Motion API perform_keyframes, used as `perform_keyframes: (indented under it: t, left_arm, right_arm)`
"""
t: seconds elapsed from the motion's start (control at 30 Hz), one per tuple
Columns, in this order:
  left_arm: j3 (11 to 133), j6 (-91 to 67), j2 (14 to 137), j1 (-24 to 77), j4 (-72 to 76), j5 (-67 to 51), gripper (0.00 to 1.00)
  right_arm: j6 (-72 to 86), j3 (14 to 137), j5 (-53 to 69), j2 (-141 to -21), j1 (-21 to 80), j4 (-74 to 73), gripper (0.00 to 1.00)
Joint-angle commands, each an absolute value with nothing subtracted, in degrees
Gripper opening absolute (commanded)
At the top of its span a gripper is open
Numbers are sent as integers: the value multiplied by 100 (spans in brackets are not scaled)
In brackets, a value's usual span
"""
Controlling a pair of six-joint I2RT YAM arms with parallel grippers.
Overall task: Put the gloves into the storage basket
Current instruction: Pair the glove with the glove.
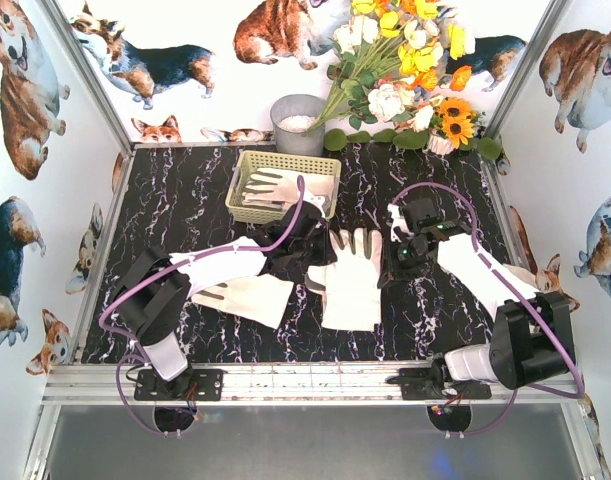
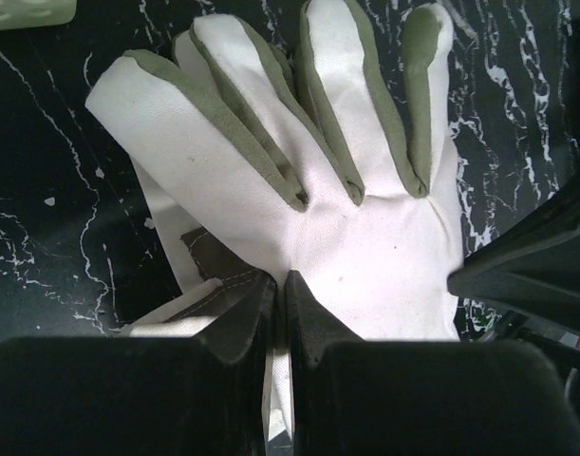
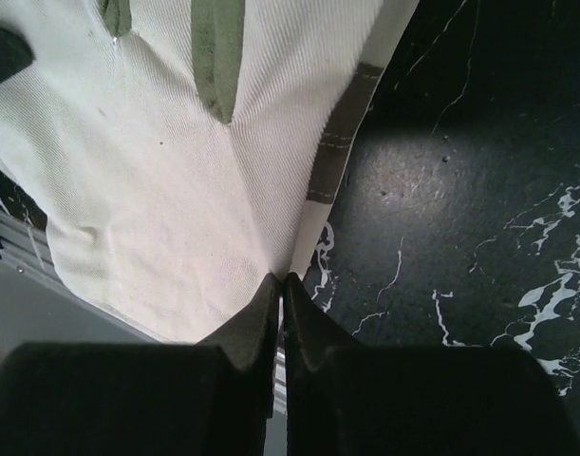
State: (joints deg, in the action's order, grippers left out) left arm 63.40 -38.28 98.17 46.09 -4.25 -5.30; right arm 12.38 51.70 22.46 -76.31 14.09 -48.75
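Toward the near edge of the desk [image 1: 185, 190], left of centre, the near-left glove [image 1: 253, 300] lies flat, its far part covered by the left arm. Just beyond, at the desk's middle, the middle glove [image 1: 350, 285] points its fingers at the far edge. The left gripper [image 2: 280, 282] has its jaws pressed together, pinching this glove's fabric on its left side. The right gripper [image 3: 282, 280] likewise has its jaws pressed together, nipping the glove's right edge. How deep each bite goes is hidden by the jaws themselves. A grey-patched strip under this glove is too cut off to name. Farther back, left of centre, stands the storage basket [image 1: 247, 165] with the basket glove [image 1: 275, 188] inside, partly crossed by a purple cable [image 1: 300, 200]. At the far edge stand a grey pot [image 1: 297, 122] and flowers [image 1: 405, 60].
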Motion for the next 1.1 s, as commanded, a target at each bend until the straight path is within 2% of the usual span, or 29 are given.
perform_keyframes:
  t: [0.0, 1.07]
  left_arm:
    - [6519, -3656, 9991, 4571, -659, -234, 0]
    - [6913, -3516, 10827, 4597, -1167, 132, 0]
  right_arm:
    - [1225, 5143, 1922, -7572, 1371, -4566, 0]
    - [1380, 4991, 2293, -8651, 1428, -4226, 0]
